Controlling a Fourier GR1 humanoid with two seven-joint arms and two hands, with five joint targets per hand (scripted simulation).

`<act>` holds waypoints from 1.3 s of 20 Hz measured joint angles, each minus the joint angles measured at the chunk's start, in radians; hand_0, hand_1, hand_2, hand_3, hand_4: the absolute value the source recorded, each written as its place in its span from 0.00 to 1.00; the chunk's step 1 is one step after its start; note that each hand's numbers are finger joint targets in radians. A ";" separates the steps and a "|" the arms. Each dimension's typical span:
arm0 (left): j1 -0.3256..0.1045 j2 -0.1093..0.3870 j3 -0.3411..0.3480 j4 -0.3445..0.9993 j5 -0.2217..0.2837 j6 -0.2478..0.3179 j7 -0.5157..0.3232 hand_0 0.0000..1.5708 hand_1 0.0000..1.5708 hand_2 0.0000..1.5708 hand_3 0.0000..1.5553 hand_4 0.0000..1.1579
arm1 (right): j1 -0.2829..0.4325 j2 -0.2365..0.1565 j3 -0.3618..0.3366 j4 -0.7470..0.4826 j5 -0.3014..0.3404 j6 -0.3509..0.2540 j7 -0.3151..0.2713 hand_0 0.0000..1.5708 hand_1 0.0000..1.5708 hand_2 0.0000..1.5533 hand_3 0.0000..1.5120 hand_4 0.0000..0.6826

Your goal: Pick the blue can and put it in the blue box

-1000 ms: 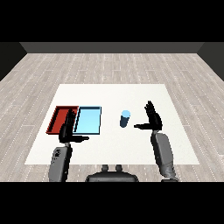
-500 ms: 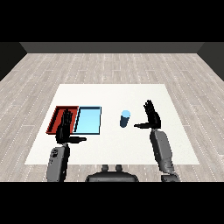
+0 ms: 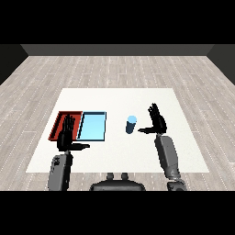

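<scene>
A blue can [image 3: 131, 125] stands upright on the white table [image 3: 119, 105], right of the light blue tray [image 3: 92, 125]. My right hand [image 3: 157, 120] is open just right of the can, thumb stretched toward it, with a small gap between them. My left hand [image 3: 66, 134] is open with straight fingers, raised over the near edge of the red tray [image 3: 62, 120].
The red tray and the light blue tray lie side by side at the table's left. The left forearm [image 3: 60, 169] and right forearm [image 3: 167, 156] come in from the lower corners. Wooden floor surrounds the table.
My right hand has edged slightly left toward the can. The left hand has stayed over the red tray's near edge. The can has not moved.
</scene>
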 measured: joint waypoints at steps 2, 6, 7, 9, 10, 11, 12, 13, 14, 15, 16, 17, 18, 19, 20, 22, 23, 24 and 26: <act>0.019 -0.001 -0.004 -0.021 0.002 -0.004 0.002 0.00 0.00 0.00 0.00 0.00 | -0.021 0.002 -0.004 0.024 -0.010 0.003 -0.001 0.00 0.00 0.00 0.00 0.00; 0.012 -0.004 0.002 0.002 0.003 -0.005 -0.014 0.00 0.00 0.00 0.00 0.00 | -0.047 0.029 0.001 0.076 -0.013 -0.014 -0.013 0.00 0.00 0.00 0.00 0.00; 0.012 -0.002 0.001 -0.020 0.010 -0.005 0.005 0.00 0.00 0.00 0.00 0.00 | -0.057 0.032 -0.002 0.086 -0.019 -0.017 -0.008 0.00 0.00 0.00 0.00 0.00; 0.009 -0.002 0.004 -0.022 0.018 -0.007 0.010 0.00 0.00 0.00 0.00 0.00 | -0.073 0.056 0.002 0.128 -0.017 -0.034 -0.030 0.00 0.00 0.00 0.00 0.00; 0.007 0.006 0.013 -0.024 0.025 -0.011 0.017 0.00 0.00 0.00 0.00 0.00 | -0.082 0.060 -0.001 0.155 -0.020 -0.031 -0.045 0.00 0.00 0.00 0.00 0.00; 0.006 0.004 0.013 -0.012 0.019 -0.009 0.004 0.00 0.00 0.00 0.00 0.00 | -0.089 0.059 -0.007 0.176 -0.026 -0.027 -0.054 0.00 0.00 0.00 0.00 0.00; -0.001 0.006 0.017 -0.020 0.024 -0.006 0.020 0.00 0.00 0.00 0.00 0.00 | -0.101 0.061 -0.012 0.205 -0.029 -0.026 -0.068 0.00 0.00 0.00 0.00 0.00; 0.004 0.005 0.015 -0.026 0.026 -0.008 0.019 0.00 0.00 0.00 0.00 0.00 | -0.106 0.067 -0.012 0.213 -0.034 -0.030 -0.069 0.00 0.00 0.00 0.00 0.00; -0.002 0.005 0.015 -0.022 0.023 -0.005 0.019 0.00 0.00 0.00 0.00 0.00 | -0.091 0.074 0.002 0.194 -0.045 -0.041 -0.062 0.00 0.00 0.00 0.00 0.00; -0.004 0.007 0.017 -0.023 0.023 -0.006 0.020 0.00 0.00 0.00 0.00 0.00 | -0.088 0.076 0.003 0.201 -0.049 -0.040 -0.065 0.00 0.00 0.00 0.00 0.00; -0.004 0.005 0.016 -0.025 0.024 -0.004 0.023 0.00 0.00 0.00 0.00 0.00 | -0.085 0.079 0.002 0.215 -0.051 -0.037 -0.078 0.00 0.00 0.00 0.00 0.00; 0.012 0.003 0.012 -0.040 0.025 -0.007 0.023 0.00 0.00 0.00 0.00 0.00 | -0.081 0.083 0.009 0.215 -0.057 -0.040 -0.080 0.00 0.00 0.00 0.00 0.00; 0.022 -0.002 0.007 -0.035 0.020 -0.009 0.007 0.00 0.00 0.00 0.00 0.00 | -0.083 0.078 0.001 0.246 -0.061 -0.024 -0.099 0.00 0.00 0.00 0.00 0.00; 0.016 -0.002 0.008 -0.039 0.020 -0.006 0.016 0.00 0.00 0.00 0.00 0.00 | -0.089 0.079 -0.001 0.263 -0.063 -0.024 -0.105 0.00 0.00 0.00 0.00 0.00; 0.025 -0.006 0.000 -0.059 0.017 -0.001 0.031 0.00 0.00 0.00 0.00 0.00 | -0.097 0.075 -0.005 0.283 -0.066 -0.019 -0.112 0.00 0.00 0.00 0.00 0.00; 0.029 -0.004 0.004 -0.070 0.026 -0.003 0.039 0.00 0.00 0.00 0.00 0.00 | -0.102 0.079 0.001 0.306 -0.070 -0.021 -0.125 0.00 0.00 0.00 0.00 0.00; 0.019 -0.001 0.009 -0.068 0.028 -0.001 0.046 0.00 0.00 0.00 0.00 0.00 | -0.115 0.079 -0.002 0.341 -0.067 -0.016 -0.143 0.00 0.00 0.00 0.00 0.00; 0.029 -0.006 0.002 -0.065 0.016 0.002 0.031 0.00 0.00 0.00 0.00 0.00 | -0.124 0.083 0.002 0.375 -0.065 -0.019 -0.169 0.00 0.00 0.00 0.00 0.00; 0.031 -0.002 0.009 -0.033 0.013 -0.010 -0.002 0.00 0.00 0.00 0.00 0.00 | -0.119 0.089 0.039 0.377 -0.093 -0.043 -0.175 0.00 0.00 0.00 0.00 0.00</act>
